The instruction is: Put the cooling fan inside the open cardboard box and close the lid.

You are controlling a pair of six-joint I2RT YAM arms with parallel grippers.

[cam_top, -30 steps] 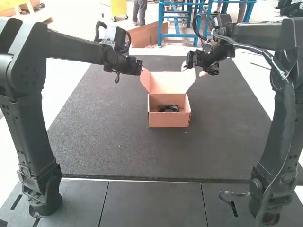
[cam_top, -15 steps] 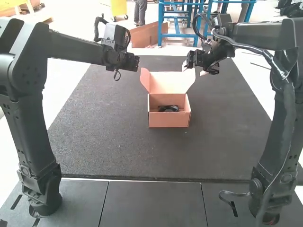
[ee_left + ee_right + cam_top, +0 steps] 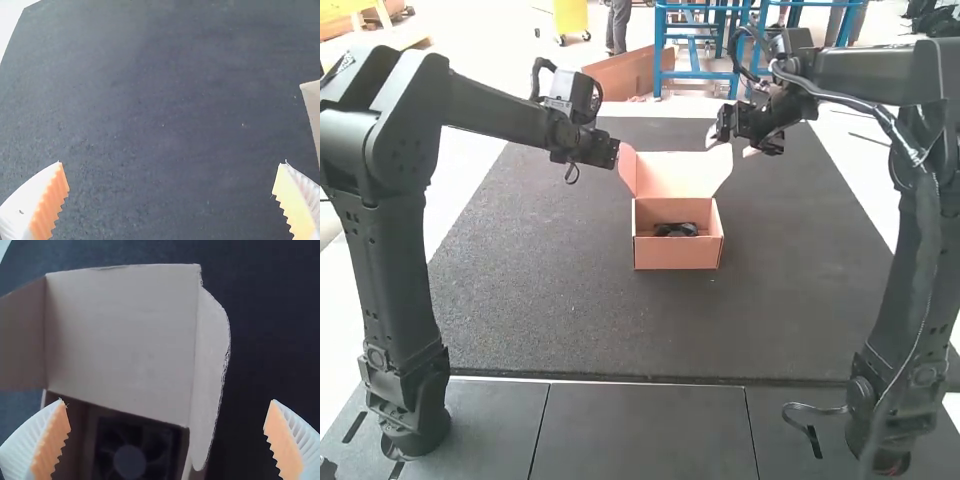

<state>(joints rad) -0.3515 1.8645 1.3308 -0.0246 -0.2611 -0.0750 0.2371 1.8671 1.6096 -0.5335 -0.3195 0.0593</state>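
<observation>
your cooling fan [image 3: 675, 229] lies inside the open cardboard box [image 3: 678, 252] at the centre of the high frame, on the dark mat [image 3: 520, 270]. the lid [image 3: 675, 175] stands upright behind it. your left jaws sit just left of the lid's side flap, spread wide, pinching nothing. your right jaws hover at the lid's upper right, likewise spread and empty.
</observation>
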